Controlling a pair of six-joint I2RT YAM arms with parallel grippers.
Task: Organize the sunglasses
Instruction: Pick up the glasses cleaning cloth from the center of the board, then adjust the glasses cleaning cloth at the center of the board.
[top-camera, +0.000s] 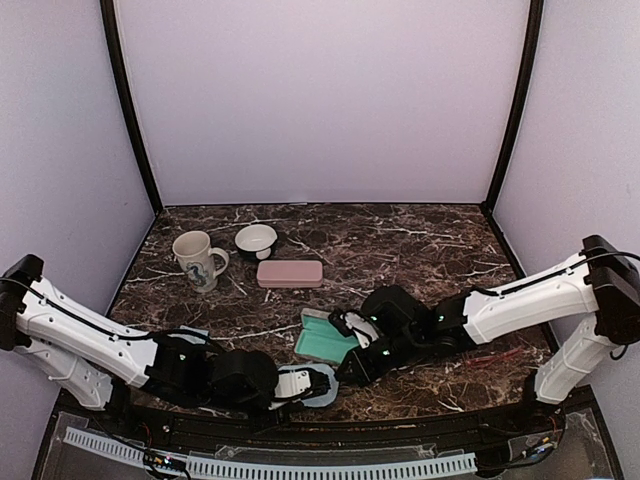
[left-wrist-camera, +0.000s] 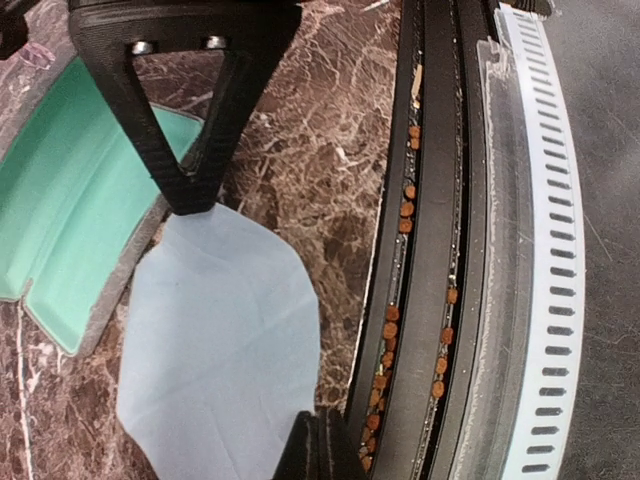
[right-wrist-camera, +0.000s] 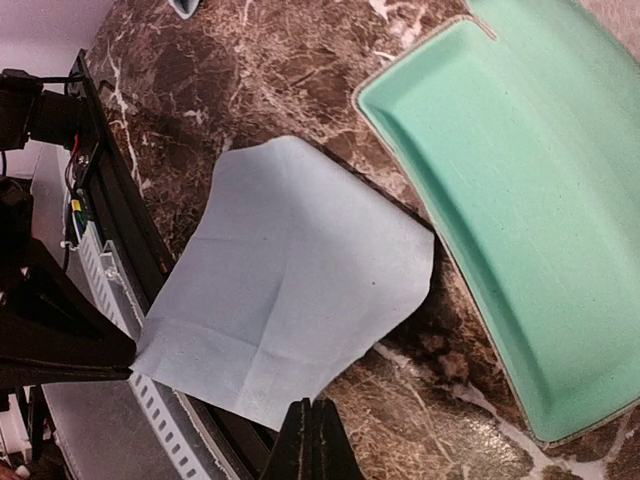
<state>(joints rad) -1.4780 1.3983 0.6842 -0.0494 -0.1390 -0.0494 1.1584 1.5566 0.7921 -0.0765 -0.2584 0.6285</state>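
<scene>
A light-blue cloth (top-camera: 322, 385) hangs between my two grippers at the table's front edge. My right gripper (right-wrist-camera: 311, 432) is shut on its near edge (right-wrist-camera: 290, 290). My left gripper (left-wrist-camera: 322, 450) looks shut on the opposite edge (left-wrist-camera: 215, 340). The right gripper's finger (left-wrist-camera: 185, 150) shows at the cloth's far end in the left wrist view. A grey case lies open with its green lining (top-camera: 322, 340) up and empty, right beside the cloth (right-wrist-camera: 520, 200) (left-wrist-camera: 70, 230). A thin red line (top-camera: 490, 357) under my right forearm looks like the red sunglasses. I cannot make out the black pair.
A pink case (top-camera: 290, 273) lies shut at mid-table. A mug (top-camera: 198, 258) and a white bowl (top-camera: 256, 240) stand at the back left. A second light-blue cloth (top-camera: 194, 332) peeks out by my left forearm. The slotted rail (left-wrist-camera: 545, 300) runs along the front edge.
</scene>
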